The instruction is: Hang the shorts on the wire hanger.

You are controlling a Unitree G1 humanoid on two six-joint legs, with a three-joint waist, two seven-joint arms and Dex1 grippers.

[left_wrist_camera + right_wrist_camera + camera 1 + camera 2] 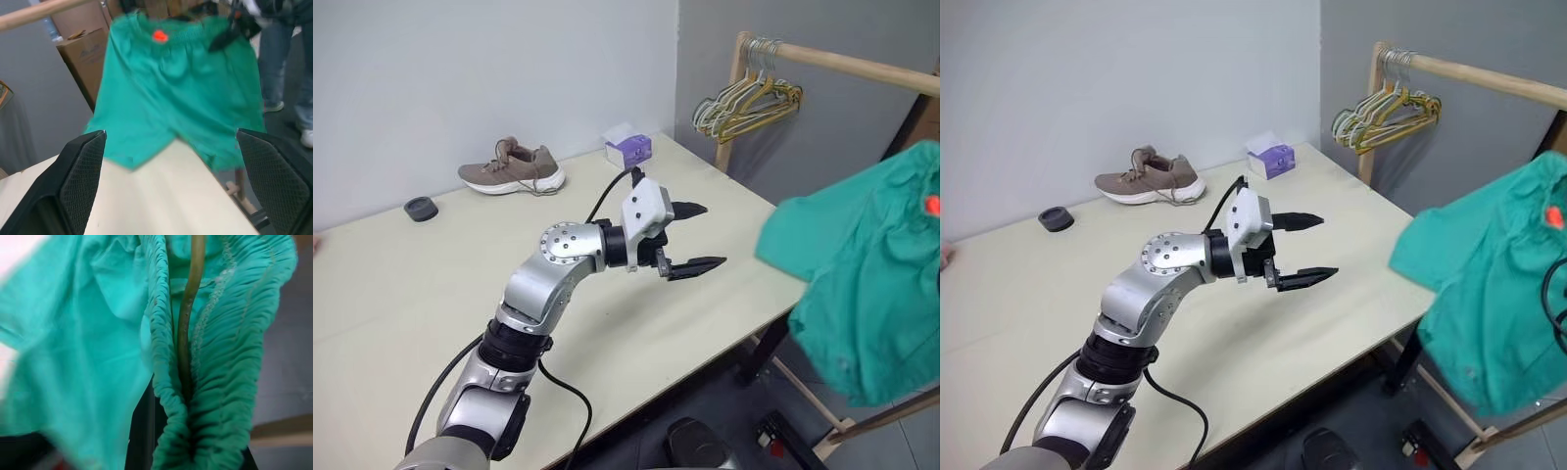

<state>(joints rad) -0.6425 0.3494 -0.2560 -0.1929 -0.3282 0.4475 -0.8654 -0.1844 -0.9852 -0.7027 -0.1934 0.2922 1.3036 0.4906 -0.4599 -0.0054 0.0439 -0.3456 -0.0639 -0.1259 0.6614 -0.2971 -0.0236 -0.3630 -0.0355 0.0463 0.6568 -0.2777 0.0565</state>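
Over the table [431, 294], left gripper [690, 238] fingers apart; right fingers clamped on shorts [862, 284] and wire hanger [187, 328].

left arm bent, its left gripper [694, 238] level with fingers spread wide apart

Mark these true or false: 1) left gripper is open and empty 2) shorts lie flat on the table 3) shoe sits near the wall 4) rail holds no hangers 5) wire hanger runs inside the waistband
1) The left gripper is open and empty: true.
2) The shorts lie flat on the table: false, they hang in the air past its edge.
3) The shoe sits near the wall: true.
4) The rail holds no hangers: false, several hangers hang there.
5) The wire hanger runs inside the gathered waistband: true.
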